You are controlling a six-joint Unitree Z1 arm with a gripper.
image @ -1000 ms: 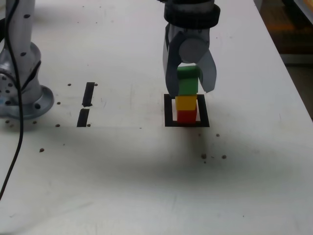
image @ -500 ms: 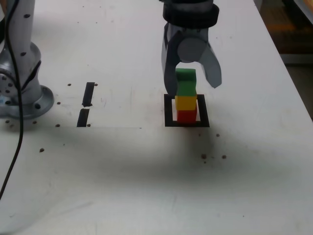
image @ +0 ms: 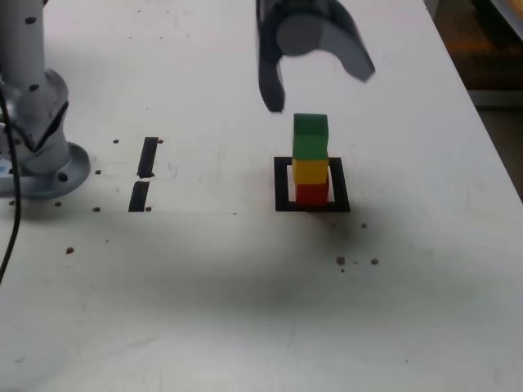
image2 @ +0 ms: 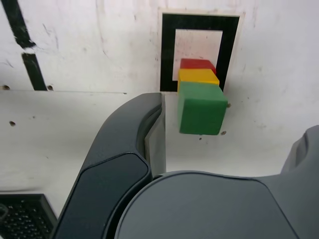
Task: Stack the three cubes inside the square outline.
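**Three cubes stacked in the square, pincer spread above**

We see a tower of three smooth, solid-coloured blocks standing inside the square outline [image: 282, 186], a frame of flat black tape with a white centre on the matte white desk [image: 245, 310]. The red cube [image: 311, 193] sits at the bottom, the yellow cube [image: 311, 171] on it, and the green cube [image: 310, 136] on top. In the exterior view the stack stands toward the frame's right side, with more white showing to its left.

The pincer [image: 319, 88] hangs above the tower, its two curved grey fingers apart and touching nothing; the green cube stands free below the gap. In the wrist view one rounded, glossy dark finger [image2: 134, 144] lies just beside the green cube.

At the exterior view's left, two short black tape strips [image: 147, 157] lie end to end, well apart from the square. The desk surface shows small dark specks and faint scuffs. The arm's round metal base [image: 49, 167] stands at the far left.
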